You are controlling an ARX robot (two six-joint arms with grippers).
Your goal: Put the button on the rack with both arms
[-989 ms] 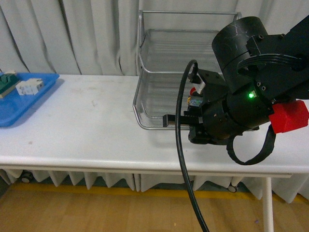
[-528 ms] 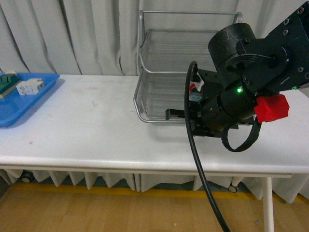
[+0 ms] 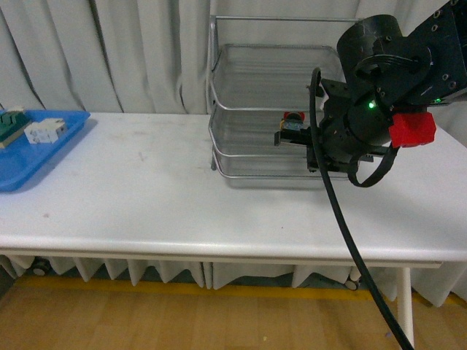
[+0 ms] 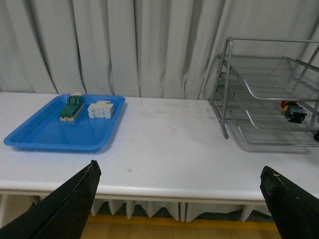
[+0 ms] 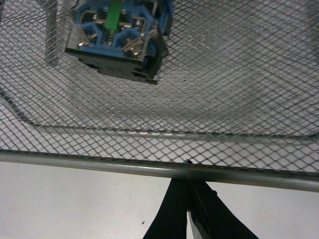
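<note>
Resting on the mesh of a rack (image 3: 255, 109) tier, seemingly the middle one, the button (image 3: 293, 124) lies near the middle from left to right, red cap toward the curtain; the front view is partly blocked there, so the exact tier is uncertain. Right gripper (image 5: 188, 219): fingers pressed together, holding nothing, tips just outside the tier's front rail and apart from the button. Left gripper (image 4: 179, 199): spread wide, empty, well back from the rack over the table (image 3: 131, 189). Button, close view (image 5: 117, 37): black blocky base, blue terminal housing, metal contacts, a green strip at centre; lying free on the mesh. Handling, as judged: small, light, rigid plastic; unlikely to deform; may tip or slide on the wire mesh if nudged, the round cap making it top-heavy. Best hold: across the flat sides of the black body, not the cap or the exposed contacts. Elsewhere: blue tray (image 4: 45, 134) at the table's far left, carrying a green block (image 4: 72, 107) and a white block (image 4: 101, 109).
</note>
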